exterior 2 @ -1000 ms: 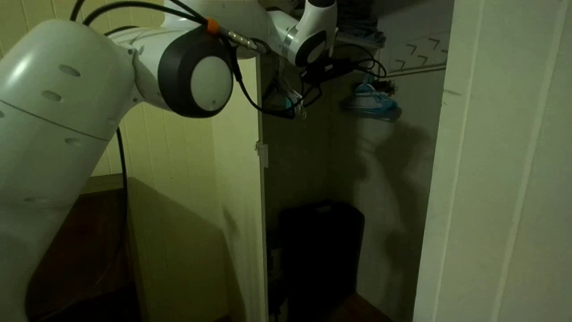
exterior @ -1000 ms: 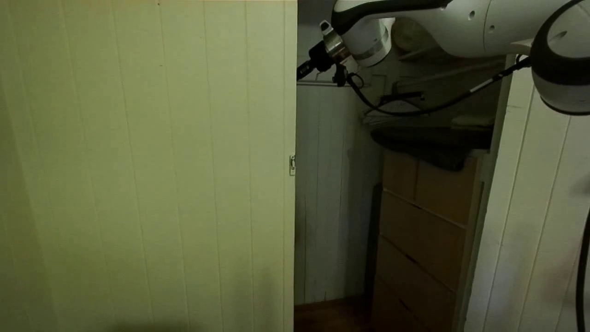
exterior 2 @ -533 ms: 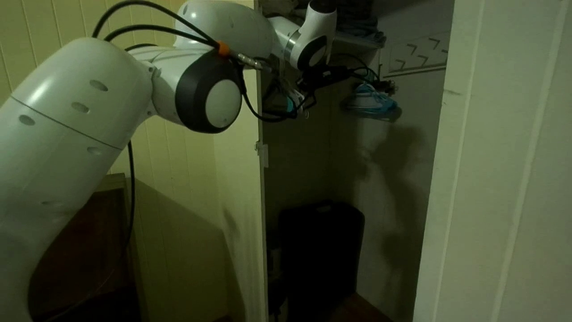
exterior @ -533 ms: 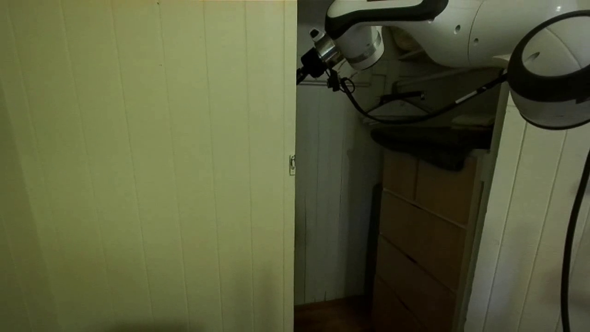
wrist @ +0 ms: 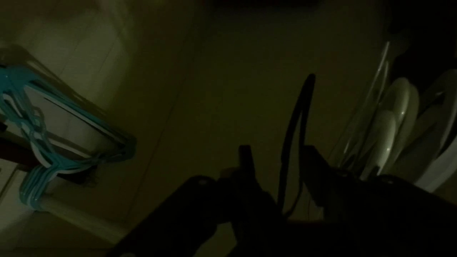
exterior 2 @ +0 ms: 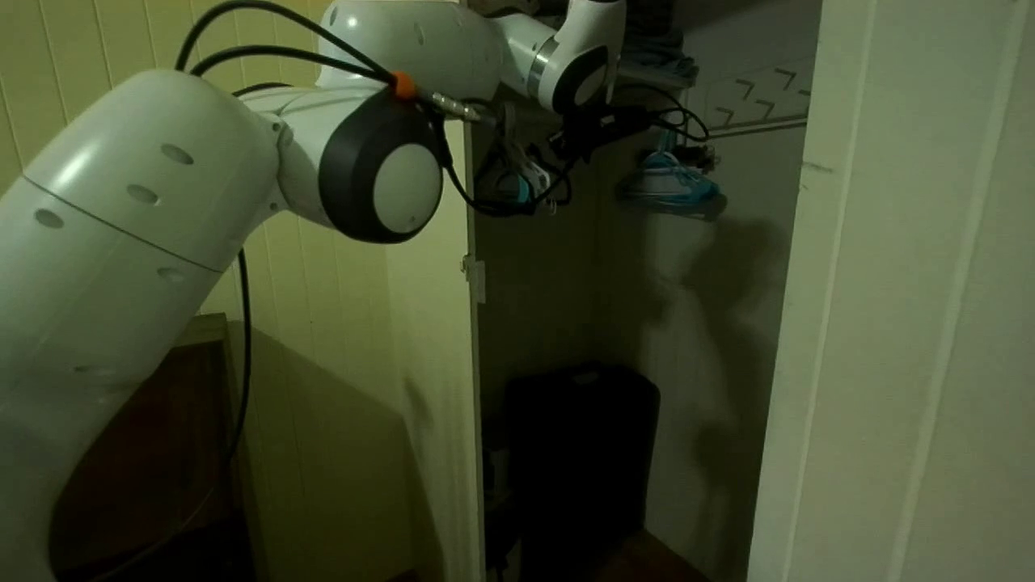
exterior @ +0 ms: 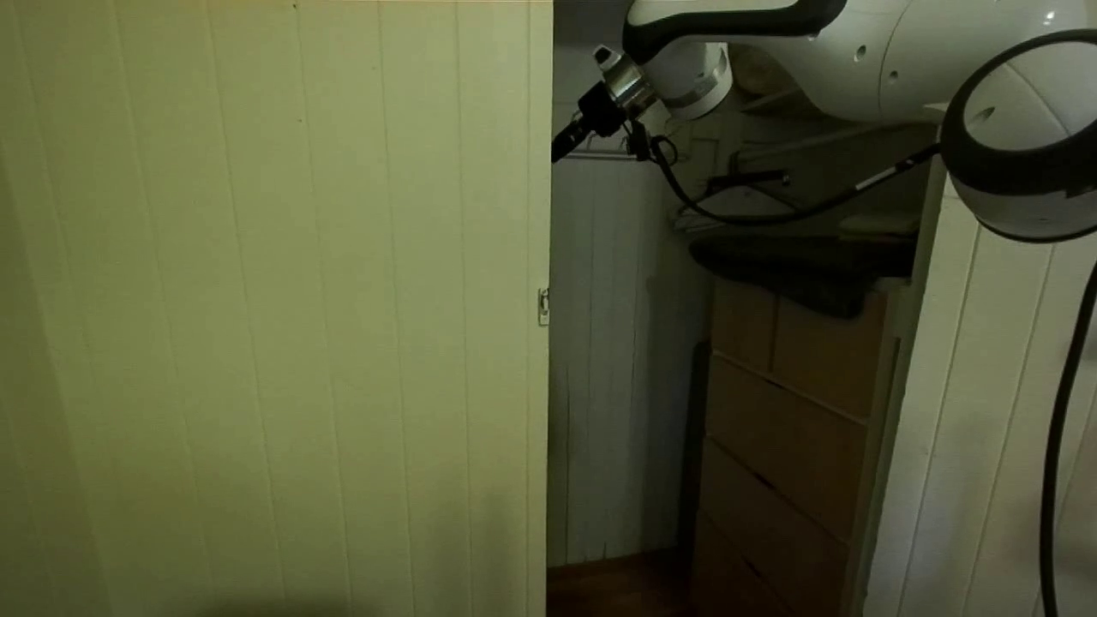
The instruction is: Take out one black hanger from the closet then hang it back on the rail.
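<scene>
Hand (wrist: 275, 151) of a robot arm (exterior 2: 137, 234) reaches into a dim closet (exterior: 613, 360), its 2 fingers (wrist: 245, 159) spread apart with a gap between them and nothing visibly gripped. In the wrist view, a thin black hanger (wrist: 287, 146) shows within that gap, closer to the finger beside the pale hangers (wrist: 387, 125); whether it touches is too dark to tell, and its hook cannot be made out. Blue hangers (wrist: 50, 162) hang from the rail (wrist: 82, 218), well apart on the opposite side.

The likeliest trouble is a snag on release: with the hanger so near 1 finger, that finger could catch or drag it as the hand backs off. Caught by that finger, so slender a frame might twist or slip and drop. The pale hangers, crowded near that same finger, could be knocked or dragged along. A hook not seen set on the rail may come off during any pull. In both exterior views a cable (exterior: 754, 221) sags beneath the arm, and it could snag a hanger if the arm backs out.
</scene>
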Robot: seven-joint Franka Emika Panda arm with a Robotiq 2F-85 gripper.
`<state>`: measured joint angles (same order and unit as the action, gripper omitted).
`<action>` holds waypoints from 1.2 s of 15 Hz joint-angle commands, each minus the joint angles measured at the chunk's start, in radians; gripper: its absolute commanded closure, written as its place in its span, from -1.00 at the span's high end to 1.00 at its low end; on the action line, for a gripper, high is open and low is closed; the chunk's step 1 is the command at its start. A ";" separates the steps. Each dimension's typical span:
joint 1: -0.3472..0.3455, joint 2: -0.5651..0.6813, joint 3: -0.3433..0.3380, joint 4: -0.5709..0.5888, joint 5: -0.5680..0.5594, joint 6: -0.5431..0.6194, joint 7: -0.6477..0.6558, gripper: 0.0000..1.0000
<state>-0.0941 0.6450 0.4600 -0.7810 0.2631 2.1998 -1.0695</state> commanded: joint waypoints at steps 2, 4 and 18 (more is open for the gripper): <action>0.002 -0.016 -0.021 0.041 -0.015 0.012 0.033 0.57; 0.012 -0.056 -0.060 0.031 -0.041 0.031 0.128 0.85; 0.170 -0.313 -0.332 -0.114 -0.290 0.088 1.061 1.00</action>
<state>0.0403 0.4256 0.1896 -0.7690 0.0453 2.2729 -0.1967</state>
